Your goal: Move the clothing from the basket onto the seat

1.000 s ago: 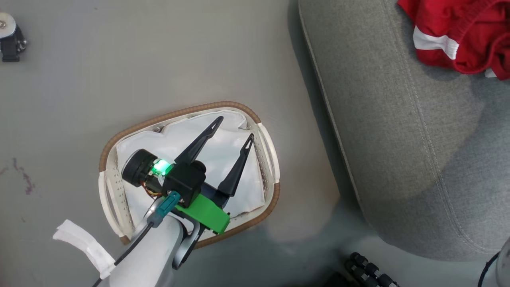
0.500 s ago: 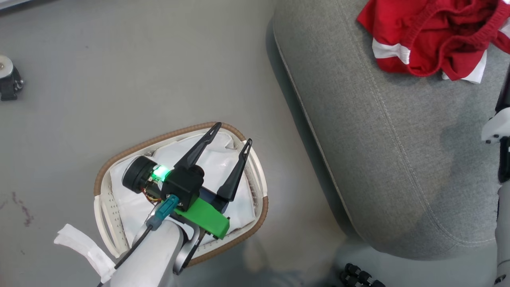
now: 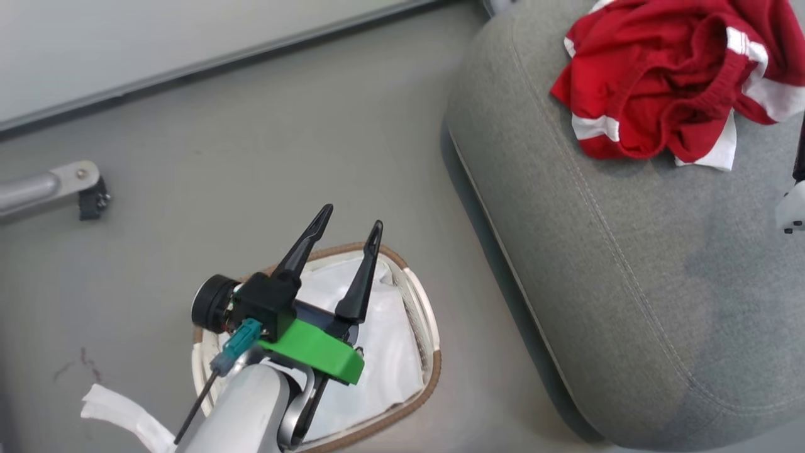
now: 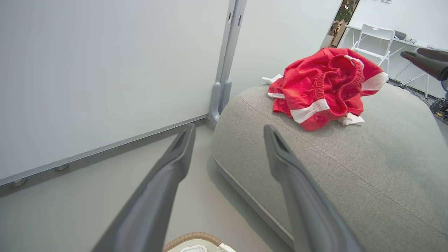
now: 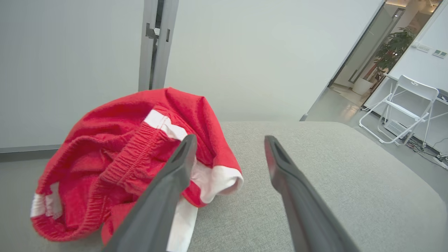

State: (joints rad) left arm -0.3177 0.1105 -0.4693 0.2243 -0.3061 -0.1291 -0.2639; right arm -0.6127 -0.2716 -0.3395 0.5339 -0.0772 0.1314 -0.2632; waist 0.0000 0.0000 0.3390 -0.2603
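Clothing [image 3: 654, 82] on seat [image 3: 629, 264]: we are judging it light, limp, best pinched at a bunched ridge; left fingers [image 3: 304, 242] and right fingers [image 5: 171, 182] are standing apart, empty.

- The right claw [image 5: 230, 140] has its two dark fingers spread wide, with nothing between them.
- The red clothing [image 5: 115, 164], with white bands and a gathered waistband, lies in a crumpled heap on the left part of the grey seat [image 5: 332, 168].
- The claw's left finger crosses in front of the heap; whether it touches is unclear.
- Behind stand a pale wall [image 5: 245, 52] and a grey post [image 5: 154, 45].
- At far right stand a white folding chair [image 5: 406, 105] and a plant [image 5: 395, 49].
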